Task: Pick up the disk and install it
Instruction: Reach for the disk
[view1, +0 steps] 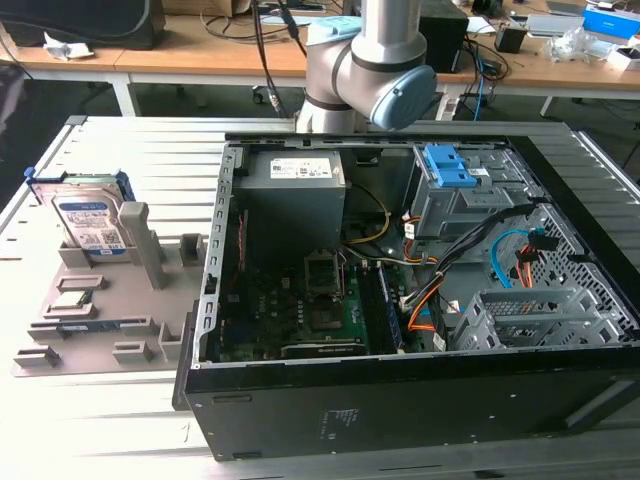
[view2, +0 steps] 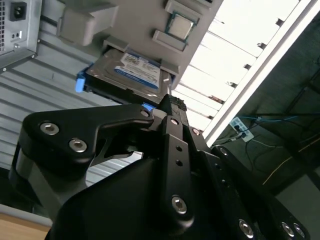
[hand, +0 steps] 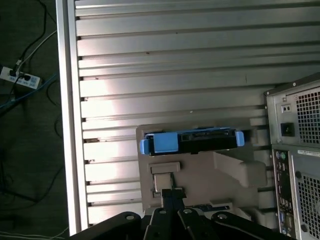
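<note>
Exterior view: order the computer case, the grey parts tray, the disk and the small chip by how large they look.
1. computer case
2. grey parts tray
3. disk, standing on edge in the tray
4. small chip, lying in the tray

No two look close enough in size to doubt.

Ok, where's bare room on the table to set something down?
Bare slatted table lies beyond the grey fixture holding the disk, toward the far edge, and in front of it at the exterior view's lower left. Fixture and computer case leave hardly any gap. Inside the case, cables crowd around the drive cage.
</note>
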